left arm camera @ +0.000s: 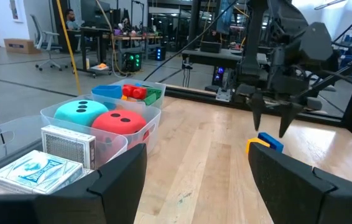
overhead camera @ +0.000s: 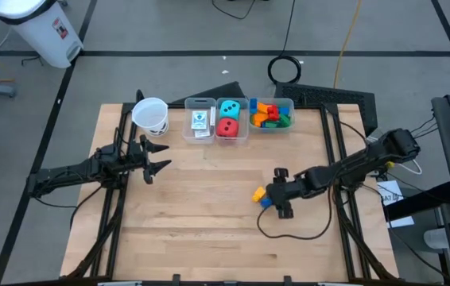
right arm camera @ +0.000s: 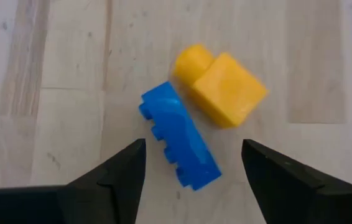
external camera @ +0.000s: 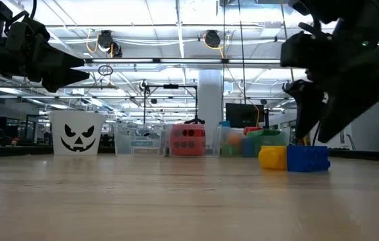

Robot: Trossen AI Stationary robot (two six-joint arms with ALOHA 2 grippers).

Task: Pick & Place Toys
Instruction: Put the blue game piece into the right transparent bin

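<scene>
Toys mostly sorted into the three clear bins [overhead camera: 215, 135] at the table's [overhead camera: 209, 230] far edge: two white card packs [overhead camera: 200, 122] in one, teal die [overhead camera: 229, 109] and red die [overhead camera: 227, 127] in the middle one, coloured bricks [overhead camera: 270, 114] in the third. Two bricks left loose on the wood, blue brick [right arm camera: 180, 142] and yellow brick [right arm camera: 221, 85], touching or nearly touching. Right gripper [right arm camera: 193, 165] hung directly above them, fingers apart and clamped on nothing; blue brick partly in the gap between the fingertips, yellow brick just beyond the tips. In the low view, right gripper's fingers [external camera: 329, 120] seen just above the two bricks, contact impossible to tell. Left gripper [overhead camera: 159, 157] held off the table, fingers spread and empty, white paper cup [overhead camera: 151, 116] with a pumpkin face near its tips, bins farther out past the fingers, both loose bricks well apart from it.
</scene>
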